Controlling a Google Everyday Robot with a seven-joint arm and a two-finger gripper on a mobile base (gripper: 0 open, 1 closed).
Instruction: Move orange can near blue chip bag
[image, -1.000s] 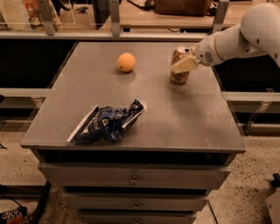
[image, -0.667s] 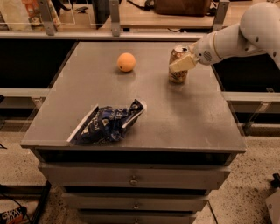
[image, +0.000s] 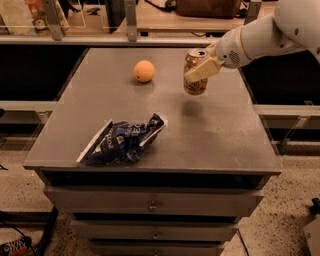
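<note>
1. Your claw (image: 201, 71) is clamped on the can (image: 194, 87), holding it off the table (image: 225, 130), right rear.
2. Chip bag (image: 122, 142) lies front left, well apart from the can.
3. Orange (image: 144, 71) sits left of the can.

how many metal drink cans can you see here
1. The golden-orange metal drink can is held by the gripper above the far right of the grey table, right of the round orange fruit. No other is visible.
</note>
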